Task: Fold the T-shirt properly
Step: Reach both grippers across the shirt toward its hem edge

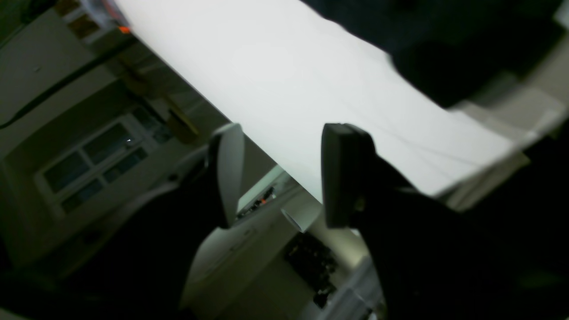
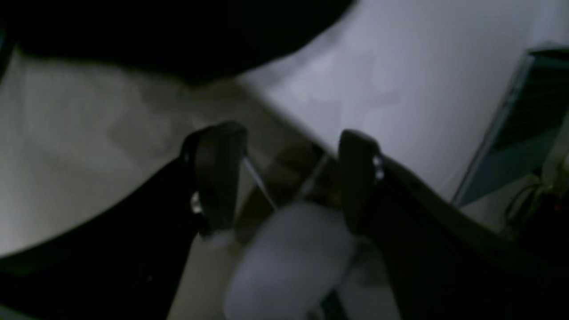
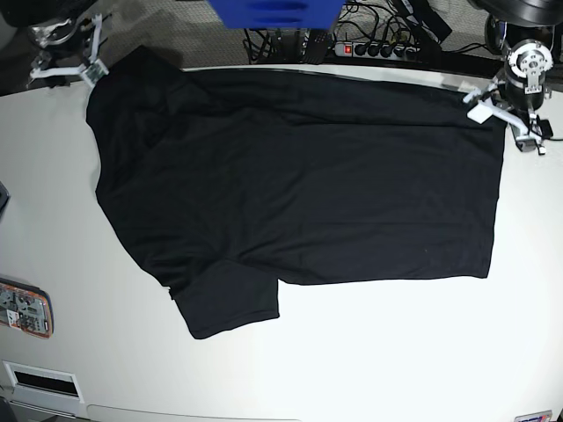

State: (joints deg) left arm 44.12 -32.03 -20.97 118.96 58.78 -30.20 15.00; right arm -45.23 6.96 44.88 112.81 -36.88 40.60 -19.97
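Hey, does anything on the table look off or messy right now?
Nothing damaged or spilled. The T-shirt lies spread out sideways on the table, still unfolded, with one sleeve sticking out toward the near edge.

The base view looked straight down from high above the white counter, taking in the whole black T-shirt and both arms at the far corners; the left wrist view sat close behind the left hand, tilted, facing across the counter's edge toward the room; the right wrist view sat close behind the right hand, dim and blurred, looking down past the counter; all three shared the counter and the T-shirt's dark edge.
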